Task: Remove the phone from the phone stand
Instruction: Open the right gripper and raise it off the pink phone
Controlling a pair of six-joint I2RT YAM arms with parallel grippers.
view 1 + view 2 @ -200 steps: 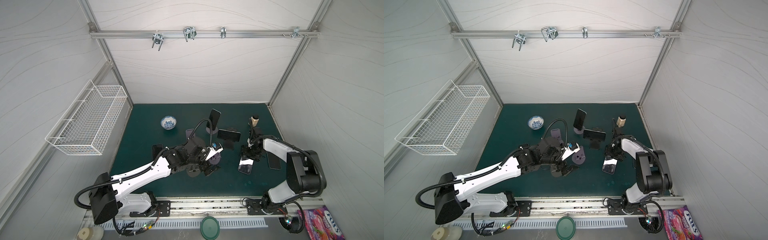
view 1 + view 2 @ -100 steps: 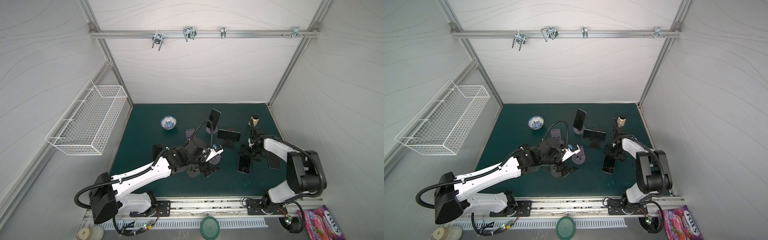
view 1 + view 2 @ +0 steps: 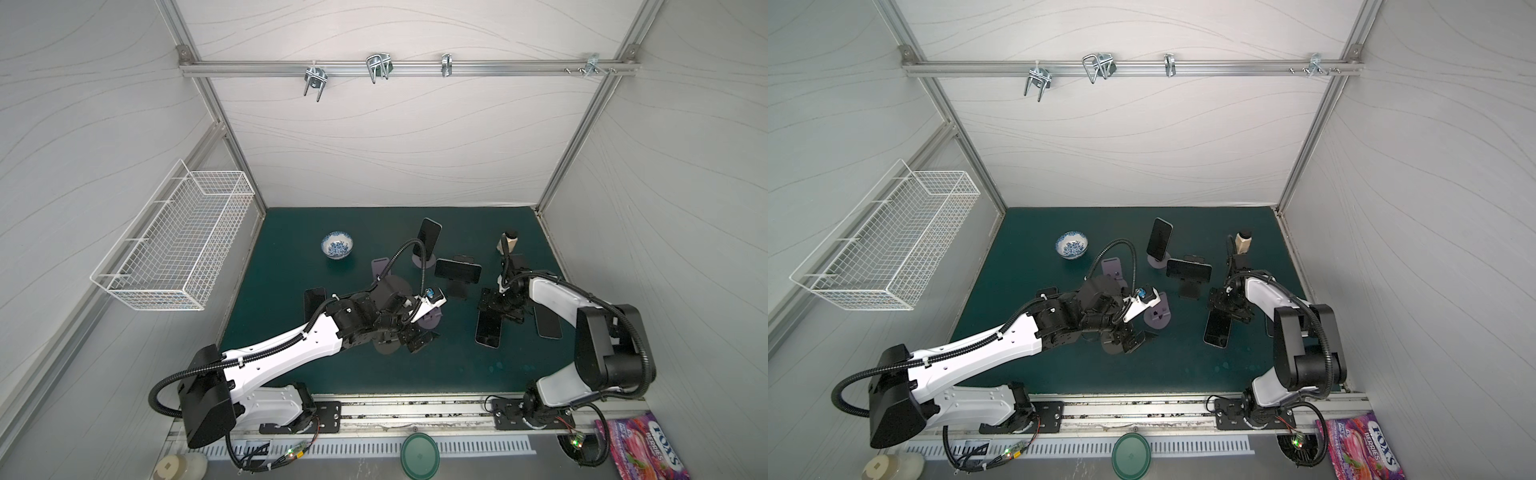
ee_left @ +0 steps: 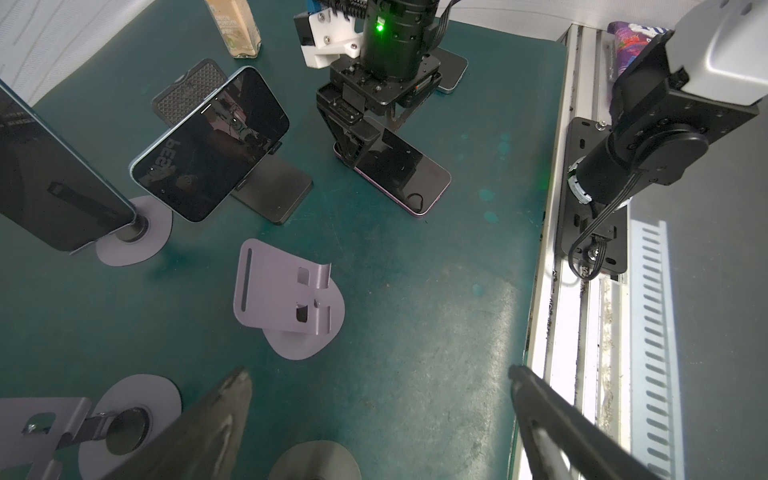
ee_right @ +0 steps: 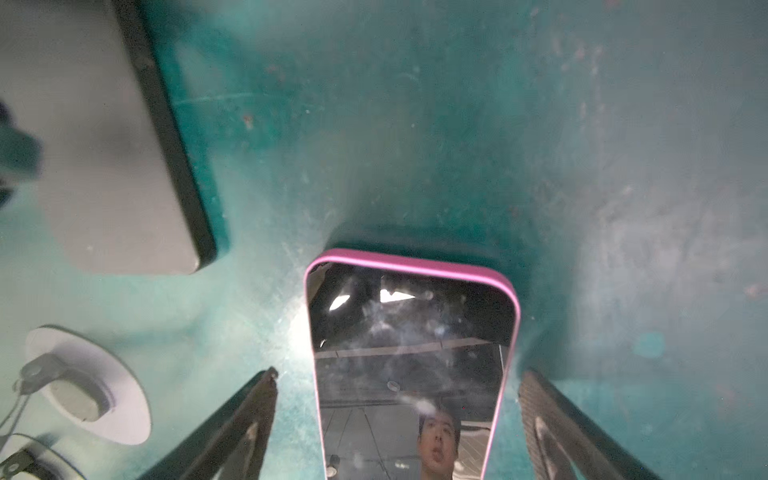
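Note:
A phone in a pink case (image 5: 411, 353) lies flat on the green mat, screen up, in both top views (image 3: 488, 330) (image 3: 1217, 328) and in the left wrist view (image 4: 399, 174). My right gripper (image 5: 399, 374) stands open over its far end, one finger on each side of the case, neither touching it (image 3: 494, 313). An empty purple phone stand (image 4: 282, 299) stands left of the phone (image 3: 430, 322). My left gripper (image 4: 379, 370) hangs open and empty over bare mat in front of that stand (image 3: 405, 343).
Two other phones rest on stands: an upright one (image 3: 429, 235) and a landscape one on a black stand (image 3: 457, 270). Flat phones lie at left (image 3: 313, 299) and right (image 3: 548, 322). A patterned bowl (image 3: 336, 245) and a bottle (image 3: 508, 243) stand further back.
The right gripper has opened and let go of the pink-cased phone, which went from tilted in its grip to lying flat on the mat. The left arm has barely moved.

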